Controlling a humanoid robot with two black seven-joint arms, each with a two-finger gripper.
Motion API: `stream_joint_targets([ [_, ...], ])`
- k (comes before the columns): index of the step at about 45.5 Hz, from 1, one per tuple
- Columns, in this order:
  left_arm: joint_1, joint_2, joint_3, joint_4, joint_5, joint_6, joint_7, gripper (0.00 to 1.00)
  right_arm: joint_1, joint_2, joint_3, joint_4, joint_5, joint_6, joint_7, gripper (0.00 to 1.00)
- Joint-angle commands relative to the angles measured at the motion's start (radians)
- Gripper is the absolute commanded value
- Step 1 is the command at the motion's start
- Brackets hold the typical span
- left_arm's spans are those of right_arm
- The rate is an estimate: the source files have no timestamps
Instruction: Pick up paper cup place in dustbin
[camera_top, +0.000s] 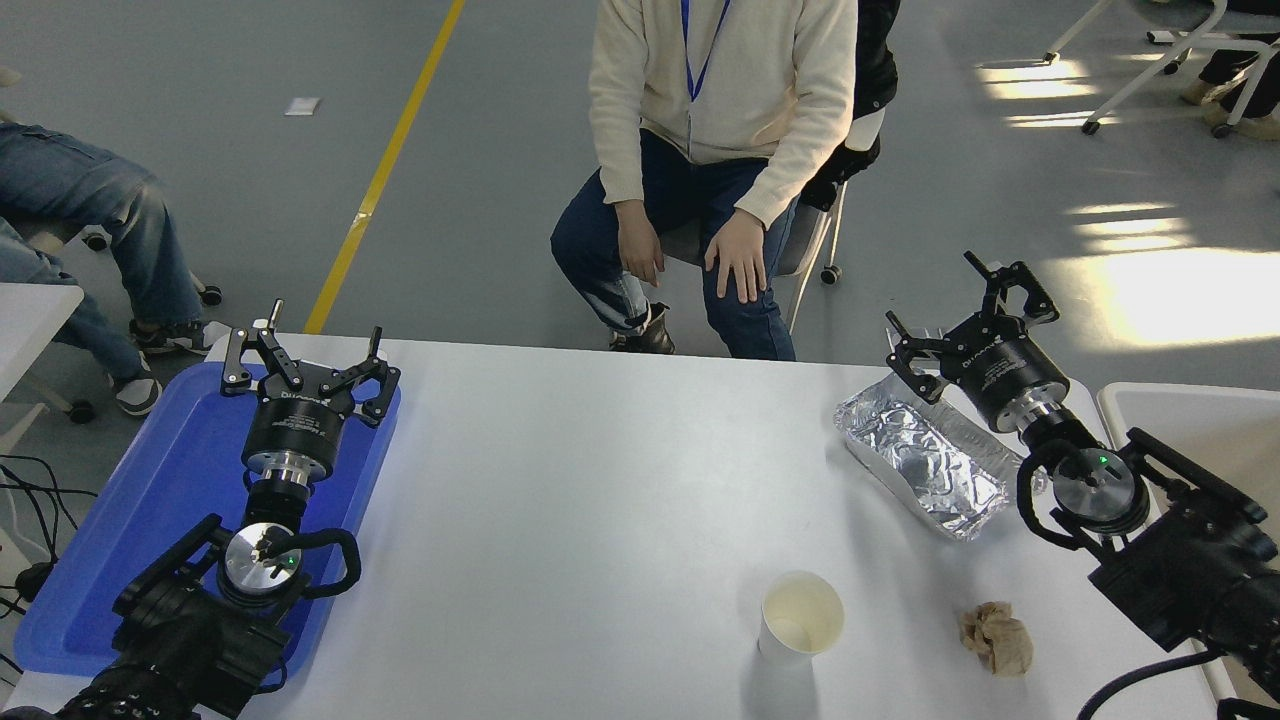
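Note:
The paper cup (800, 616) stands upright near the table's front edge, right of centre, white with a cream inside. The dustbin (1190, 415) shows only as a white rounded rim at the right edge, beyond the table, partly hidden by my right arm. My right gripper (965, 320) is open and empty, held above the table's far right corner beside the foil tray, well away from the cup. My left gripper (305, 360) is open and empty, parked over the blue tray at the left.
A crinkled silver foil tray (920, 455) lies at the far right of the table. A crumpled brown paper ball (997, 637) lies right of the cup. A blue tray (150, 500) sits at the left. A person sits at the far side.

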Motion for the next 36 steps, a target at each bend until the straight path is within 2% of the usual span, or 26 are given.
stream_joint_targets([
  [1,0.002,0.000,-0.004,0.000,0.000,0.000,0.005,1.00,-0.001,0.001,0.000,0.001,-0.001,0.000,0.000,1.00],
  [36,0.000,0.000,-0.001,0.000,-0.002,0.000,0.002,1.00,0.000,0.009,-0.001,0.006,-0.004,0.001,0.000,1.00],
])
